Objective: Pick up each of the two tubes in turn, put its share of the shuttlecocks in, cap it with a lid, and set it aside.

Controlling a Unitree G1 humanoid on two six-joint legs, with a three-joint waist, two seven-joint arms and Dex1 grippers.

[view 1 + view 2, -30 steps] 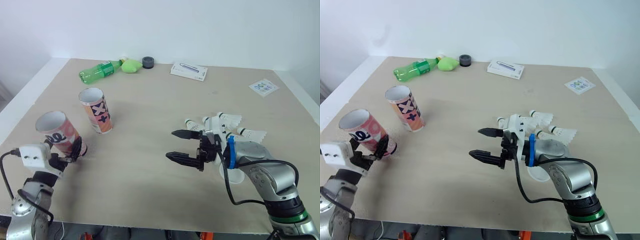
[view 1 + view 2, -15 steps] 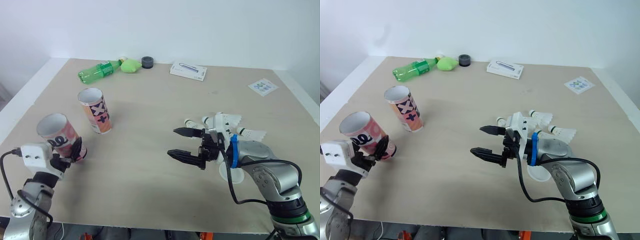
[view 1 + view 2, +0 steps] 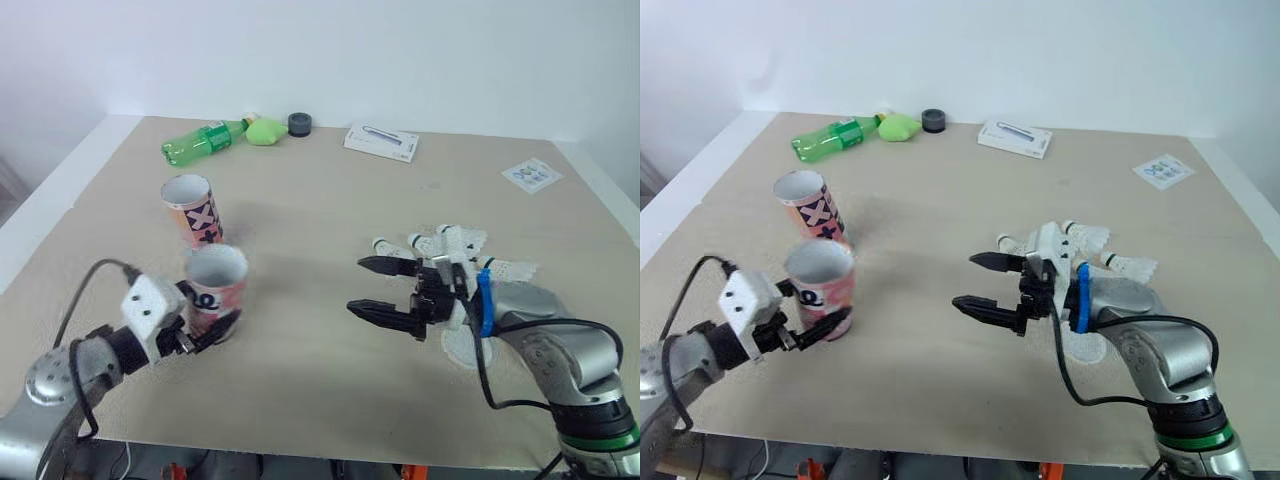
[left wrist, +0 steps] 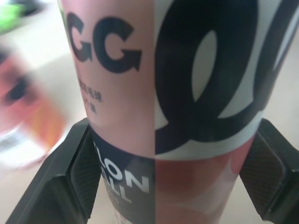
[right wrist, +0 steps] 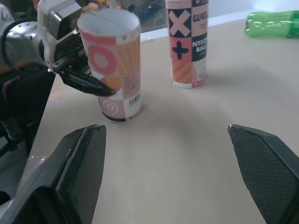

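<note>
The broad beige desk (image 3: 320,210) carried everything. Two open cardboard tubes were the tallest things on it. The pink-and-white tube with black lettering (image 3: 218,290) stood toward the front left, just in front of the orange-and-white tube marked with crosses (image 3: 195,212), near it but apart. The left fingers (image 3: 820,330) were closed on the lower part of the pink-and-white tube, one on each side. Whether its base rested on the desk or hung just above could not be told. The right fingers (image 3: 385,266) were spread wide and empty over the bare middle, pointing toward the tubes. Behind them lay the loose white feathered shuttlecocks (image 3: 455,240), with a flat white round lid (image 3: 462,347) partly under the right forearm. So low a grip on a tall tube would probably let it tip as it rose, and it could strike its neighbour. A hard squeeze might dent the cardboard. The right forearm might also sweep the lid or shuttlecocks toward the near edge. The held tube and the lid both sat well back from that edge. The open room for meeting lay between the arms.
</note>
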